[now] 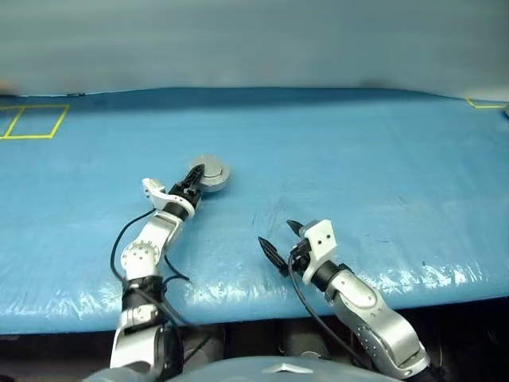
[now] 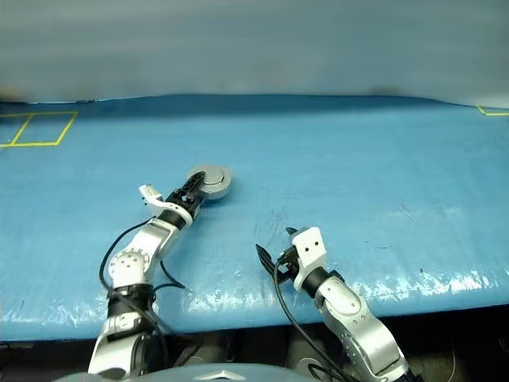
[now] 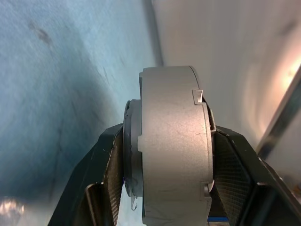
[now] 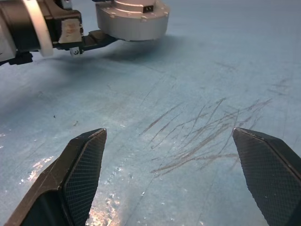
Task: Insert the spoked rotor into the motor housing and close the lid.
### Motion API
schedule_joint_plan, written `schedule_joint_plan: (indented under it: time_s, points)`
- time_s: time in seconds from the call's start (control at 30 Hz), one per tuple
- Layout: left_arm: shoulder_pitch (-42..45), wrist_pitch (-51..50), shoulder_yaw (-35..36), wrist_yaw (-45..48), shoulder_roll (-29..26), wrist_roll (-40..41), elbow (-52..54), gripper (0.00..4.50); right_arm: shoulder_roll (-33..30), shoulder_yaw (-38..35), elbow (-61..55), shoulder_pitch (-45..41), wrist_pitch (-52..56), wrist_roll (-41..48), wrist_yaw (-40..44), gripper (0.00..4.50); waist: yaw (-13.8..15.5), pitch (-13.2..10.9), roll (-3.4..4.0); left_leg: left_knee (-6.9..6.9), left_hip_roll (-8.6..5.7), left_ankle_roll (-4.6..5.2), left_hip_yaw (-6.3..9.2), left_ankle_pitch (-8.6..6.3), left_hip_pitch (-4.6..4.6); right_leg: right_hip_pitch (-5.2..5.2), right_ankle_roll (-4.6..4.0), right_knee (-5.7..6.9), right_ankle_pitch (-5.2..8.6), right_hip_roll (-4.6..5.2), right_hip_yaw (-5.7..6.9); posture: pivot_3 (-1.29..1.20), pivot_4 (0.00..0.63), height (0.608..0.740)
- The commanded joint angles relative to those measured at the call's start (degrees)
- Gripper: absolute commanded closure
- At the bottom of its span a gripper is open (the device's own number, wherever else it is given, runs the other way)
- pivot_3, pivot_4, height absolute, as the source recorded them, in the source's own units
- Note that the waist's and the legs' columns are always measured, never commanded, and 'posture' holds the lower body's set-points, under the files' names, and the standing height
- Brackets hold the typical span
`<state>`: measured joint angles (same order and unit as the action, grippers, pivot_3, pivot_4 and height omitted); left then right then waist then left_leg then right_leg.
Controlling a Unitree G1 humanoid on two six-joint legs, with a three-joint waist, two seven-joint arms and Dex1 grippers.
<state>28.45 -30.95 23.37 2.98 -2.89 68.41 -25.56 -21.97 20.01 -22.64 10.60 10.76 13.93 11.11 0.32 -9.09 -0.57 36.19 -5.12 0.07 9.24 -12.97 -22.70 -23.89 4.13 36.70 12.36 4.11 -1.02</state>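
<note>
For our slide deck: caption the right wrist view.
Open right gripper over scuffed blue table; beyond, left gripper grips the closed motor housing.

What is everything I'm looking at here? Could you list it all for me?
Motor housing with its lid: one closed round unit, grey and silver, clamped in the left hand just above the table.
Table cover: one, blue, scratched, spread across the scene.
Tape marks: yellow outlines, far left corner and far right edge.
Cables: black, along both arms.
Left hand: one, black fingers, shut on the unit.
Right hand: one, black fingers, open, empty, near the front edge.

Blue-covered table (image 1: 334,143), pale wall (image 1: 254,40)
</note>
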Motion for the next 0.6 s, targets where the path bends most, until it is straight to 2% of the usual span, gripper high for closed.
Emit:
schedule_joint_plan:
  time_s: [0.03,0.2,0.4,0.5,0.6]
  points:
    - [11.9,6.6,3.0,5.0,-2.3,-4.5,-13.1,2.18,1.1,-0.2,1.0,1.2,-6.7,-6.1,-0.2,0.0,0.1,-0.1,-0.14,0.01,-0.04,0.0,0.0,0.0,0.0,0.0,0.01,0.0,-0.01,0.01,0.0,0.0,0.15,0.74]
    - [21.1,12.8,6.0,8.4,-4.1,-10.3,-28.9,2.18,3.1,-0.7,2.5,3.0,-8.5,-9.0,0.3,0.0,-0.5,-0.1,-0.22,0.0,-0.21,0.0,0.11,0.0,-0.01,-0.03,-0.23,-0.01,-0.15,0.05,-0.03,0.0,0.15,0.74]
    - [24.2,15.3,7.9,7.4,-4.8,-15.7,-37.0,2.18,5.0,-1.0,2.6,4.0,-8.2,-11.1,0.8,0.0,-0.9,-0.1,-0.23,0.0,-0.24,0.03,0.24,-0.02,0.02,-0.01,-0.19,0.04,-0.17,0.13,0.0,0.0,0.15,0.74]
    - [22.6,14.8,8.9,4.3,-5.4,-17.8,-37.4,1.19,5.8,-1.3,2.7,4.3,-7.8,-11.7,1.0,0.0,-1.0,-0.1,-0.24,0.01,-0.23,0.02,0.24,-0.01,0.13,0.07,-0.01,0.06,-0.07,0.14,-0.01,0.0,0.15,0.74]
    - [17.6,10.1,8.8,3.6,-5.6,-18.5,-32.5,0.21,6.8,-1.7,2.7,4.6,-7.5,-11.6,1.1,0.0,-1.5,0.0,-0.16,0.02,-0.2,0.0,0.21,0.01,0.37,0.24,0.11,0.13,-0.03,0.13,-0.03,0.0,0.15,0.74]
